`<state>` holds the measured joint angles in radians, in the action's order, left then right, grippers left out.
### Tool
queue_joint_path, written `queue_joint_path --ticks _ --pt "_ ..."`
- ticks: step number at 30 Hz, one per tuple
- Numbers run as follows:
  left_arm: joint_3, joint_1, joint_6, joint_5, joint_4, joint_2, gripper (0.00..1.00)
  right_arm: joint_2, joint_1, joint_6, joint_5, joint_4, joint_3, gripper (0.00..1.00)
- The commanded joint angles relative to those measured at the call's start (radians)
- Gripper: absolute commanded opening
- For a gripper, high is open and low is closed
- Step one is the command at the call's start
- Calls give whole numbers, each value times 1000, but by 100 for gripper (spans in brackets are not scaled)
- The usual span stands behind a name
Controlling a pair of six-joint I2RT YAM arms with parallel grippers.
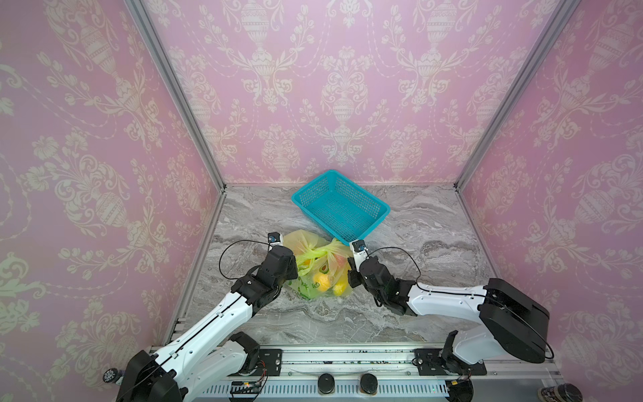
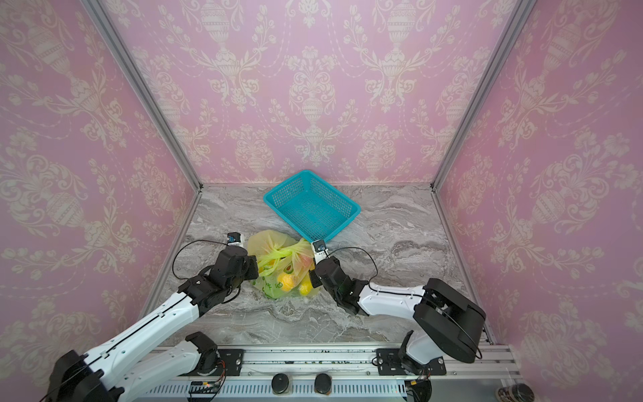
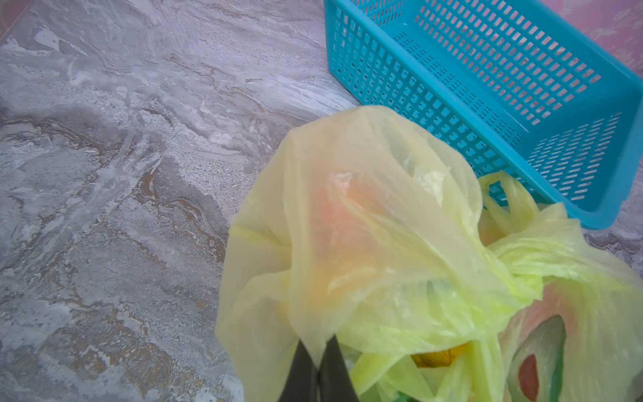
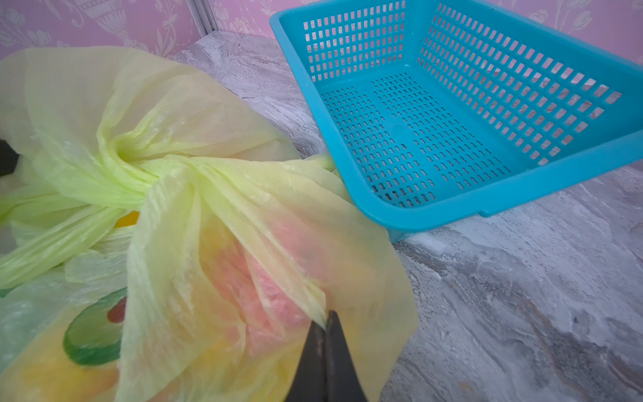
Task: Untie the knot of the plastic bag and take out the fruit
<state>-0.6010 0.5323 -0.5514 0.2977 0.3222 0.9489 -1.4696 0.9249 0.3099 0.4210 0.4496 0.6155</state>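
Right, both of your grippers are clamped on the plastic bag [image 1: 303,243], which lies on the marble table [image 1: 417,278] hard against the near corner of the teal basket [image 1: 360,189]. The left gripper [image 3: 318,349] pinches a fold of thin film on one lobe. The right gripper [image 4: 326,322] pinches a pleat on the opposite lobe, over a pink-red piece of the fruit [image 4: 275,289]. The knot [image 4: 139,174] sits between the two grips, twisted tight and not yet undone, and all the fruit is inside. To my eye you are holding the bag's body, not the handle ends, so pulling the two grips straight apart would more likely cinch the knot than free it. Treat one grip as an anchor that pins the bag low against the table. Take the other to a loose handle loop beside the knot and draw it back through the twist, slowly and along its own length. The film looks thin enough to stretch or tear, so ease off if it whitens. Lift little, or the round fruit may shift and drag the bag towards the basket.
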Motion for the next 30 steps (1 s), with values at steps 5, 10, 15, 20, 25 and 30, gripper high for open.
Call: queue_joint_path --ticks 5,10,15,20,25,30 --pt "51 -59 23 43 47 -73 0 46 -23 47 57 65 -71 0" --pt "67 -89 10 22 46 -102 0 74 -31 72 79 138 -137 0" --pt "76 -103 -8 24 49 -117 0 99 -34 89 102 208 -197 0" --pt "106 -119 -48 21 39 -156 0 116 -34 112 120 306 -267 0" --pt "152 -139 -99 14 11 -203 0 129 -34 147 128 380 -322 0" --pt "179 -164 -119 15 25 -256 0 137 -34 166 149 427 -359 0"
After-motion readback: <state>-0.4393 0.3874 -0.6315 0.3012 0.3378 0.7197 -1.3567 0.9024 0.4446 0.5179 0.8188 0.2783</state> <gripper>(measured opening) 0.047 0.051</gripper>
